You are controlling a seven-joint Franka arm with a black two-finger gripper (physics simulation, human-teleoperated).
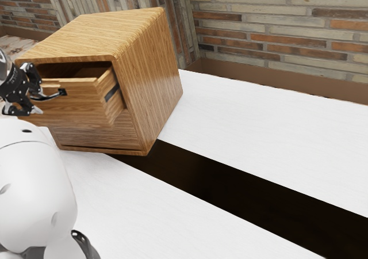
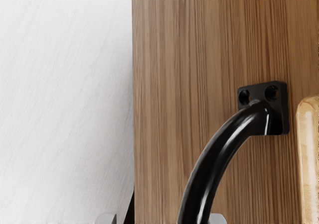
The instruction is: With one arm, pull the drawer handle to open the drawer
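Observation:
A wooden cabinet (image 1: 138, 69) stands on the white table at the exterior view's left. Its upper drawer (image 1: 77, 101) is pulled partly out, with a dark gap behind its front. The black curved drawer handle (image 1: 54, 94) is fixed to the drawer front. My black gripper (image 1: 39, 99) is at that handle, one finger above the bar and one below. The fingers stand well apart, wider than the bar, so the gripper is open. In the wrist view the handle (image 2: 224, 144) arcs from its black mounting plate (image 2: 264, 107) on the drawer front (image 2: 199, 59) down under my hand.
The white table top (image 1: 270, 132) stretches to the exterior view's right, crossed by a dark gap (image 1: 230, 184) between two slabs. A brick wall (image 1: 287, 23) runs behind. My arm's white body (image 1: 31, 184) fills the lower left corner.

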